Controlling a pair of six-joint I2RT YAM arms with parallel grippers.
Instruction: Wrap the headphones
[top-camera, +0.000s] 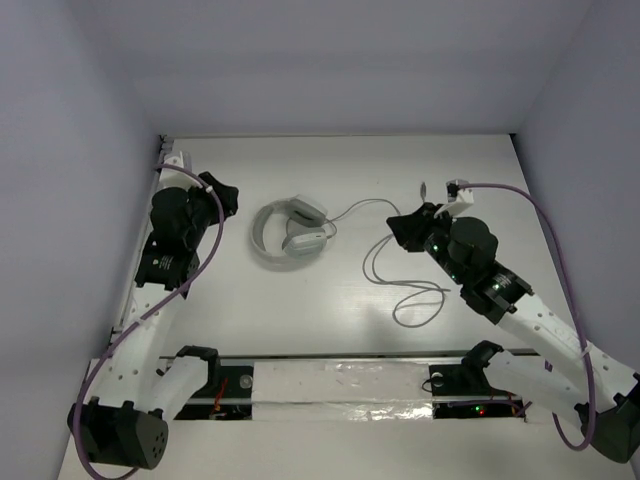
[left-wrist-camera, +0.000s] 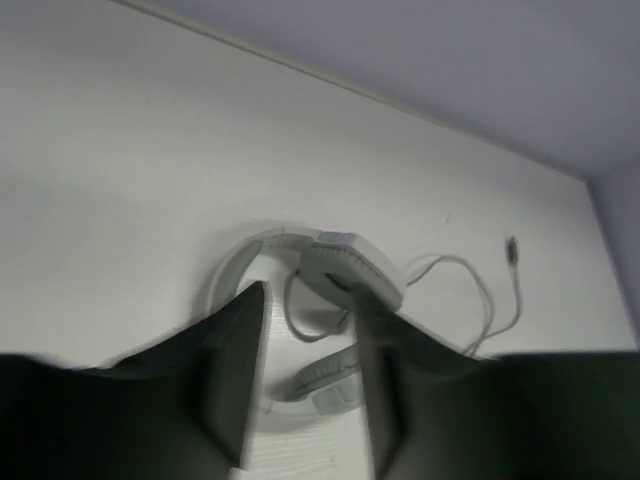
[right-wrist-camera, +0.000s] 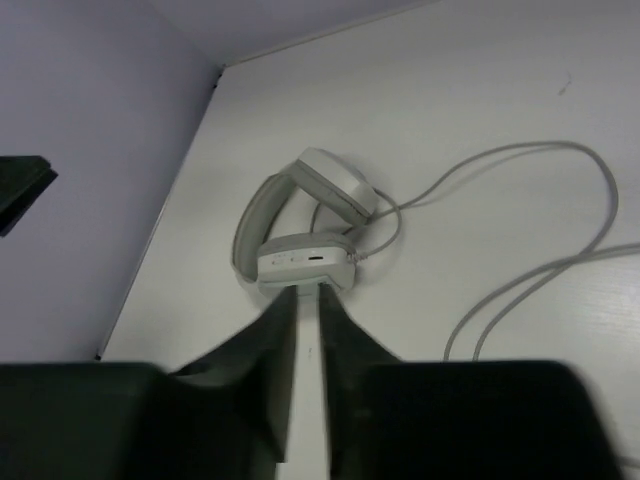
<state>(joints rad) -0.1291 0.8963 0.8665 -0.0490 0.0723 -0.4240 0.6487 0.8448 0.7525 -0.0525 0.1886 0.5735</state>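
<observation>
The white headphones (top-camera: 290, 230) lie flat on the white table, left of centre, with the earcups folded inward. Their thin cable (top-camera: 400, 290) trails right and lies in loose loops, and its small plug (left-wrist-camera: 511, 245) rests on the table further back. My left gripper (top-camera: 225, 195) is open and empty, just left of the headband; in the left wrist view (left-wrist-camera: 308, 295) the headphones (left-wrist-camera: 350, 268) show between its fingers. My right gripper (top-camera: 400, 228) is open by a narrow gap and empty, right of the headphones and above the cable; in the right wrist view (right-wrist-camera: 308, 292) it points at an earcup (right-wrist-camera: 305, 260).
Pale walls enclose the table on the left, back and right. A taped strip (top-camera: 340, 385) runs along the near edge between the arm bases. Thick purple robot cables (top-camera: 560, 260) hang beside each arm.
</observation>
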